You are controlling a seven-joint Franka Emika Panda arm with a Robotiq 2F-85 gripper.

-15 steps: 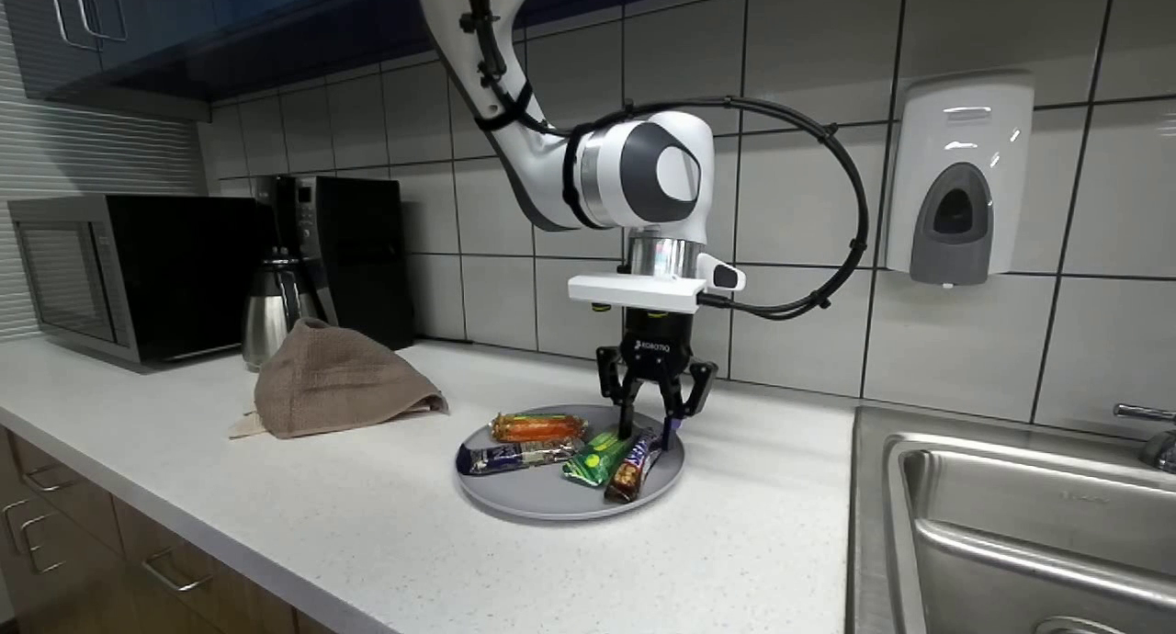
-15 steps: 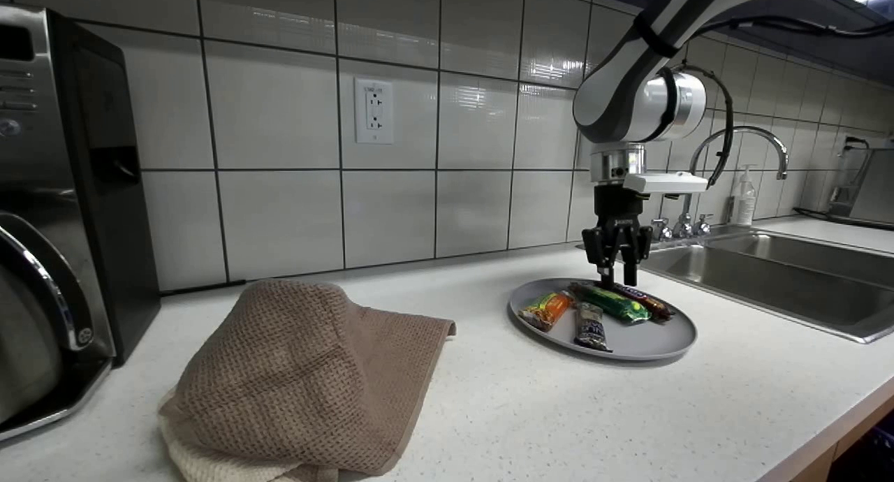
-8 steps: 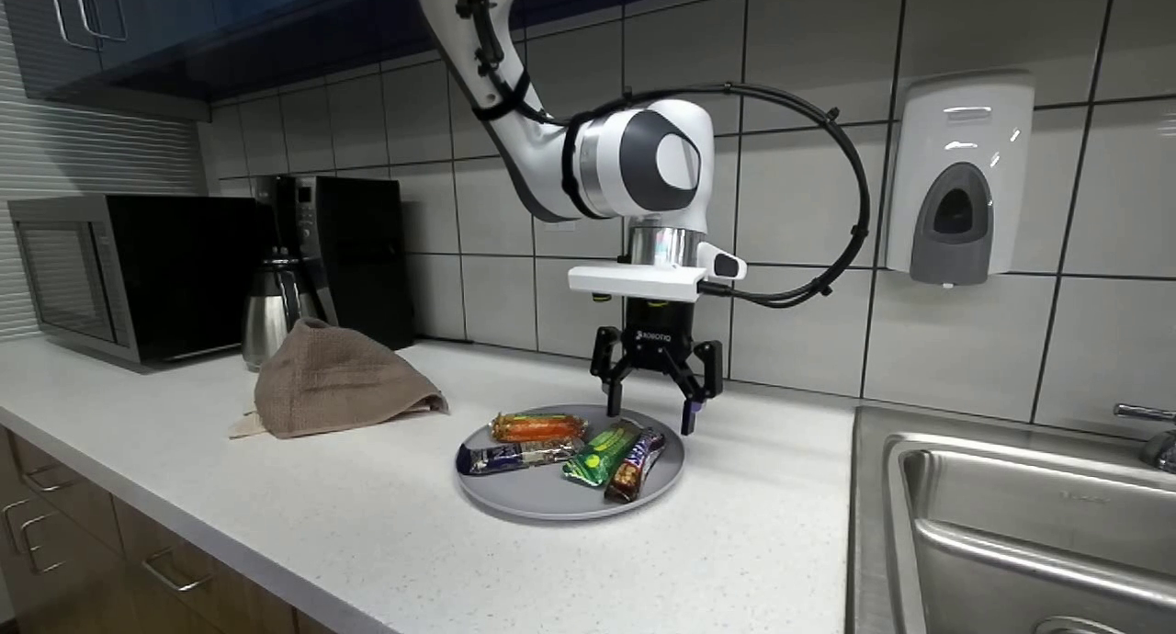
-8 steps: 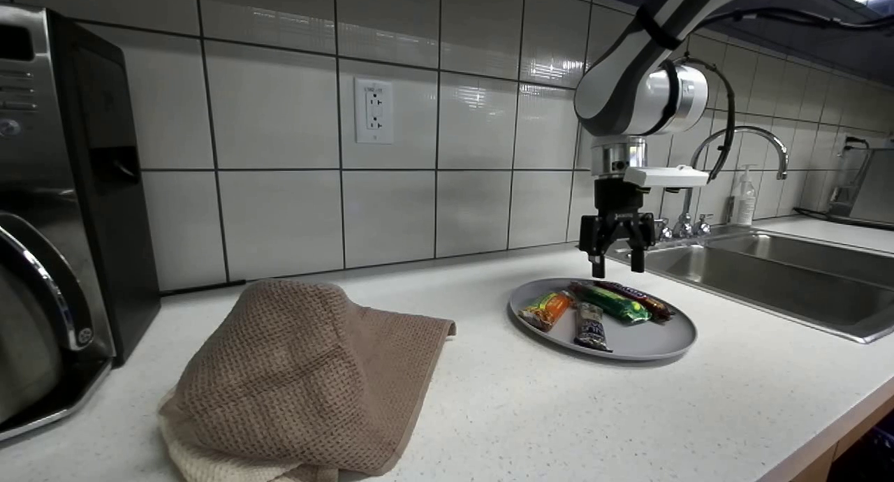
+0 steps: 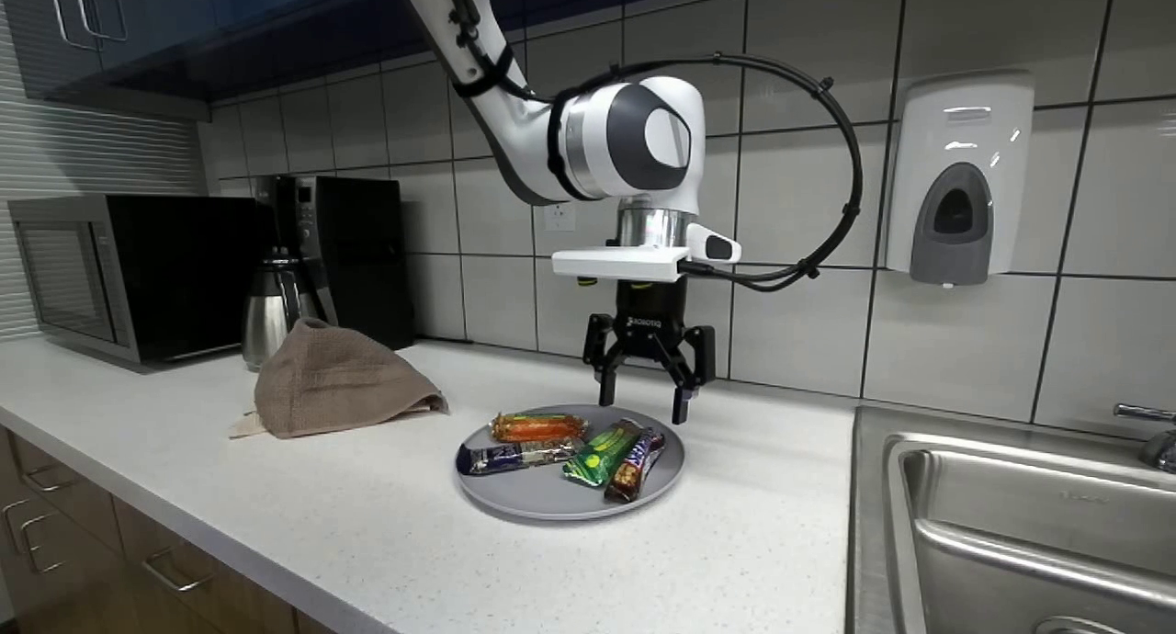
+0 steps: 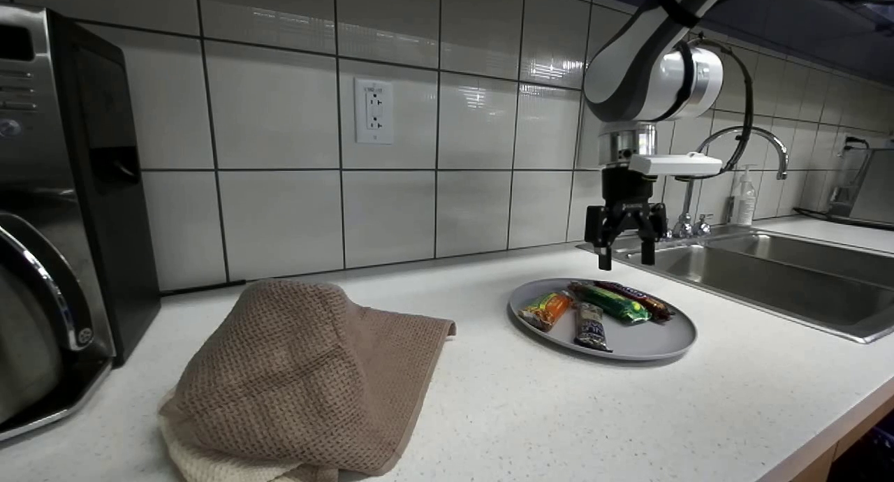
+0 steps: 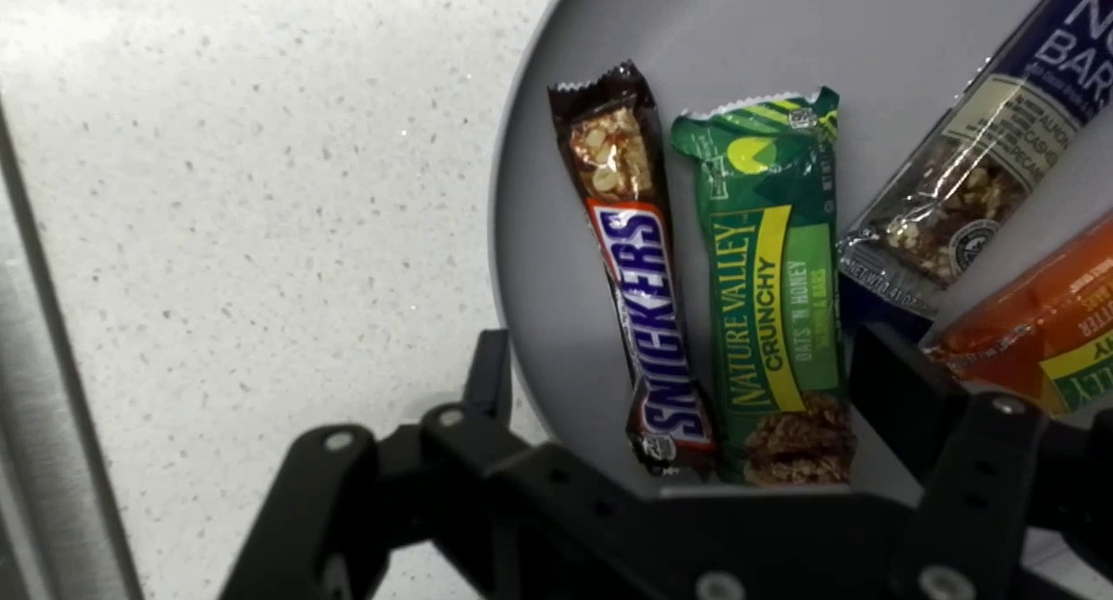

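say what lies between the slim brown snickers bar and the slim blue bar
In the wrist view, the green, oblong, wrapped Nature Valley bar lies between them.

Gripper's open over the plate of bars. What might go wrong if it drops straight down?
Double pick: the Snickers bar and green granola bar lie nearly side by side, so closing the gripper might catch both.
Rim hit: in the wrist view one finger shows beside the plate's rim; it may land there.
Crush: the other finger shows close to the orange bar there and could press on it.
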